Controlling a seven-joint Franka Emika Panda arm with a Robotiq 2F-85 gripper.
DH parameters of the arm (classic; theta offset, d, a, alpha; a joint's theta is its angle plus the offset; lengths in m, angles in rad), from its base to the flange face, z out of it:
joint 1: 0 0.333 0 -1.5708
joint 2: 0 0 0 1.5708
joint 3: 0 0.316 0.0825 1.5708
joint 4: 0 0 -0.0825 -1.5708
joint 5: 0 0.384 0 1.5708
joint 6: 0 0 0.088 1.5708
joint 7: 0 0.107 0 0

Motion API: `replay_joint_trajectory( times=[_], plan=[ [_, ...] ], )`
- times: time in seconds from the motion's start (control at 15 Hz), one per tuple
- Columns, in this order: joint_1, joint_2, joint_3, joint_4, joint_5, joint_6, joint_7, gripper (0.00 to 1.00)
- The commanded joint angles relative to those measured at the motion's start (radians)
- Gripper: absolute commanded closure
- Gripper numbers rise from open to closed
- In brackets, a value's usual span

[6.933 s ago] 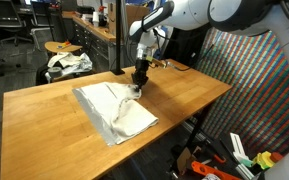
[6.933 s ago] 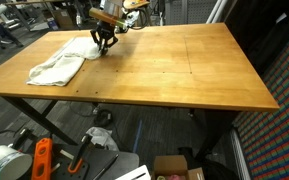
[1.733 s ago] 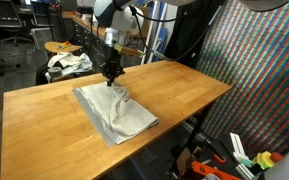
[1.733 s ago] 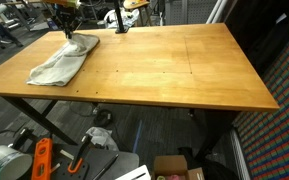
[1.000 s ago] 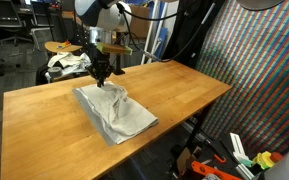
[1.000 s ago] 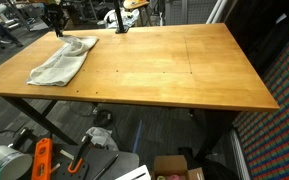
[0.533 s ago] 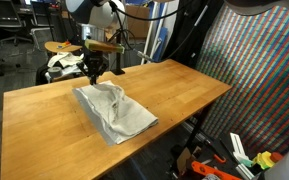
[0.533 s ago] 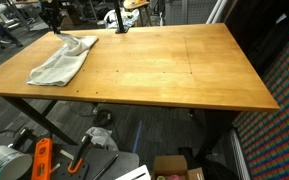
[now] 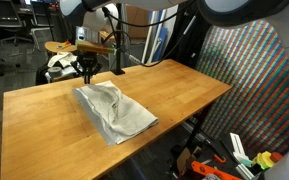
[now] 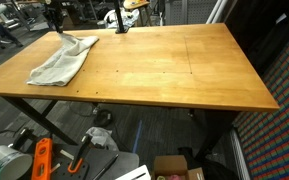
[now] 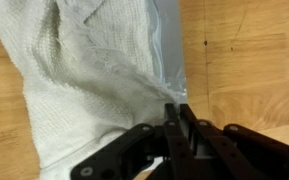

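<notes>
A white-grey towel point(image 9: 114, 110) lies rumpled on the wooden table point(image 9: 174, 90), partly folded over itself. My gripper point(image 9: 85, 73) stands at the towel's far corner, near the table's back edge, with its fingers pressed together on the cloth's edge. In the wrist view the black fingertips point(image 11: 176, 108) meet at the towel point(image 11: 84, 80), where the knit white side turns over and shows a grey underside. In an exterior view the gripper point(image 10: 54, 20) hangs just above the towel point(image 10: 62, 60) at the table's far left corner.
A stool with a crumpled cloth point(image 9: 66, 62) stands just beyond the table edge behind the gripper. Office chairs and benches fill the background. A patterned screen point(image 9: 249, 90) stands off the table's end. Tools and boxes point(image 10: 44, 160) lie below.
The gripper has moved left along the table's far edge with the towel corner, drawing that part of the cloth over the rest, so the fold now lies further left.
</notes>
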Motion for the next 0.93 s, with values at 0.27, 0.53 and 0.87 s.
replay_joint_trajectory(
  times=[0.27, 0.53, 0.87],
  plan=[
    [0.018, 0.113, -0.017, 0.209, 0.004, -0.058, 0.085, 0.89],
    [0.022, 0.144, -0.012, 0.268, 0.008, -0.081, 0.101, 0.9],
    [0.04, 0.16, -0.025, 0.307, -0.031, -0.177, 0.069, 0.6]
  ],
)
